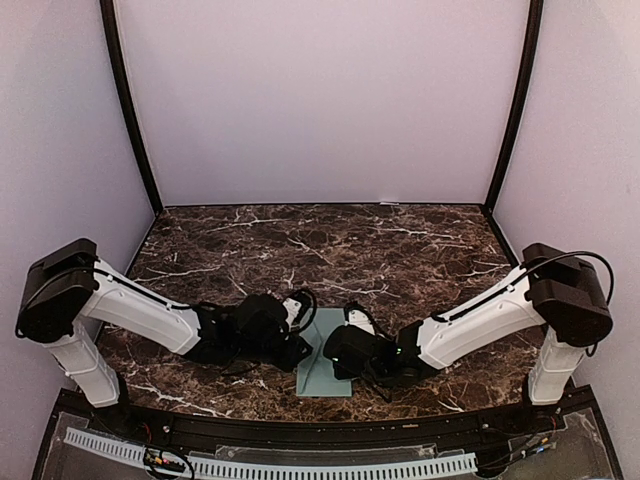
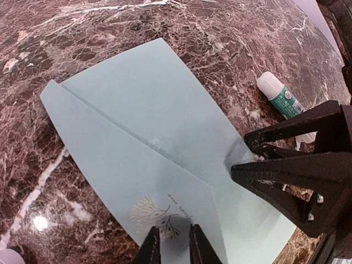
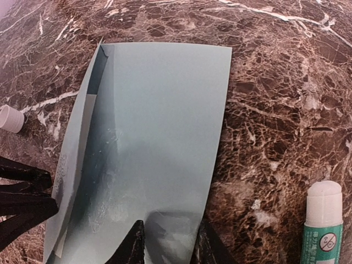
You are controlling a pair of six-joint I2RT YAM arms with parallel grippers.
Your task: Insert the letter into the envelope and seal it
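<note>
Teal paper, the envelope [image 1: 325, 368], lies flat on the dark marble-patterned table [image 1: 330, 240] close to its front edge, between the two arms. Left gripper [image 2: 173, 247]: fingers nearly together over the flap [image 2: 110, 165], beside a gold tree print [image 2: 157, 214]; whether they pinch the paper cannot be told. Right gripper [image 3: 168, 245]: fingers parted, tips resting on the envelope's opposite edge, grasping nothing. Glue stick [image 3: 323, 220] lies farther right, clear of the envelope. Small white cap [image 3: 10, 118] lies off the flap side.

envelope [image 2: 137, 110]: matt paper | table [image 2: 110, 27]: glossy marble | glue stick [image 2: 278, 94]: plastic
</note>
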